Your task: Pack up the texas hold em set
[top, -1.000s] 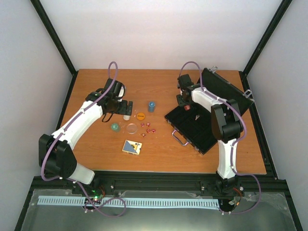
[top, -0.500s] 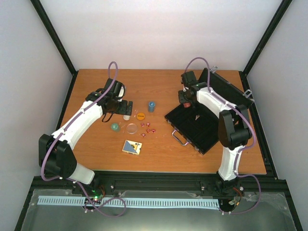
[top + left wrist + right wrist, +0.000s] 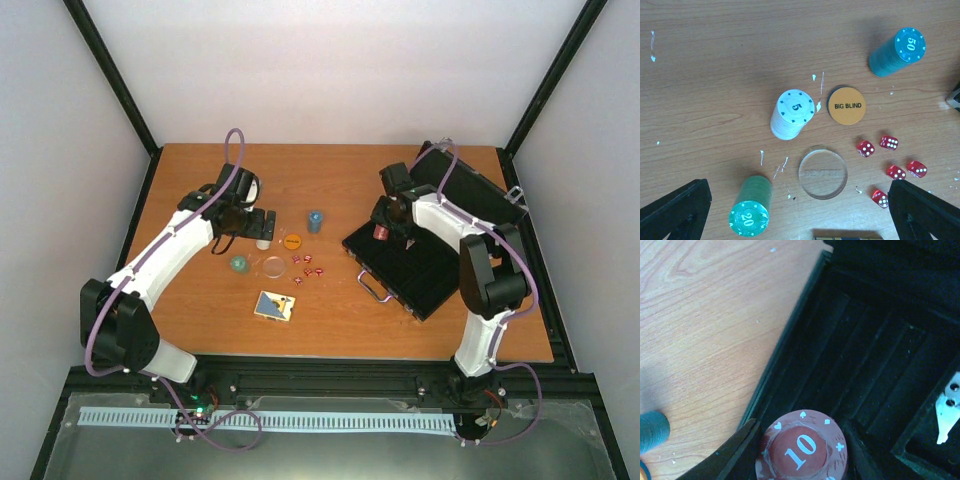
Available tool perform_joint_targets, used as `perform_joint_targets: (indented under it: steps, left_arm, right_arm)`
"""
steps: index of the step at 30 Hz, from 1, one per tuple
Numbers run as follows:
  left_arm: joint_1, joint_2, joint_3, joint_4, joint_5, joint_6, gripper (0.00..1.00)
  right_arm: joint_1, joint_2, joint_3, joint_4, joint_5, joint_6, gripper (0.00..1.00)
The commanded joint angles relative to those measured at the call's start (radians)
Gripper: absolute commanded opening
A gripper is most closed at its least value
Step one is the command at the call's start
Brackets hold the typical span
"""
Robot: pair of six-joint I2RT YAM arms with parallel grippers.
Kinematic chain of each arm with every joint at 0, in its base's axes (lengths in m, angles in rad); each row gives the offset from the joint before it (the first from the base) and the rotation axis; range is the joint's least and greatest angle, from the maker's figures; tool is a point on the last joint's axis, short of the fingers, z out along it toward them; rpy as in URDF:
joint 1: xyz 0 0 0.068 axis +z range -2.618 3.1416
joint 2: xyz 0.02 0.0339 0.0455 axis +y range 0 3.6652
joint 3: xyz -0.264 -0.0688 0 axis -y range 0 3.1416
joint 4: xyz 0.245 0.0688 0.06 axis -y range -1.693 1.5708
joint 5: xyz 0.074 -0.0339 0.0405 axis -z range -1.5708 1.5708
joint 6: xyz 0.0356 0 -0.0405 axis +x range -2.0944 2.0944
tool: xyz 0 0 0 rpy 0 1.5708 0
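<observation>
right gripper (image 3: pixel 384 227) | clamps red chip stack (image 3: pixel 801 449) | over case (image 3: pixel 880 365)

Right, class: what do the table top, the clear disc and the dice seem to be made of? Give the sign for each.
Table top: wood or wood-look laminate; grain lines show. Clear disc: probably acrylic, glossy; the grain shows through it. Dice: likely plastic, shiny red with white pips.

The left arm (image 3: pixel 165 250) and right arm (image 3: pixel 452 213) have white shells, black joints and purple cables (image 3: pixel 233 150); left gripper (image 3: pixel 262 224) and right gripper (image 3: pixel 383 231) are black.
</observation>
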Motion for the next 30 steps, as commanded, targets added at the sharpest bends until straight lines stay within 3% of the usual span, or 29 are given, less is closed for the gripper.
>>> perform_joint_targets:
  steps: [1,4,7,12,15,22,30]
  left_arm:
    - [-0.004,-0.03,-0.006,-0.001,-0.004,0.004,1.0]
    - [-0.004,-0.033,-0.01,0.001,-0.004,0.007,1.0]
    - [-0.004,-0.032,-0.008,0.003,-0.003,0.008,1.0]
    - [-0.004,-0.029,-0.008,0.005,0.003,0.011,1.0]
    - [-0.004,-0.032,-0.014,0.006,0.002,0.011,1.0]
    - [-0.004,-0.033,-0.02,0.012,0.005,0.012,1.0]
    - [-0.004,-0.027,-0.022,0.017,0.006,0.008,1.0]
  right_arm:
    - [-0.002,-0.082,-0.056,0.106,0.01,0.203,0.25]
    - [-0.004,-0.077,-0.046,0.098,0.028,0.243,0.29]
    - [-0.004,-0.059,-0.031,0.089,0.014,0.275,0.51]
    - [-0.005,-0.031,-0.018,0.08,-0.012,0.318,0.63]
    - [-0.006,-0.036,-0.013,0.068,0.011,0.323,0.78]
    - [0.0,-0.037,0.026,0.023,0.026,0.244,0.79]
    - [0.073,0.095,0.242,-0.128,-0.077,-0.139,0.82]
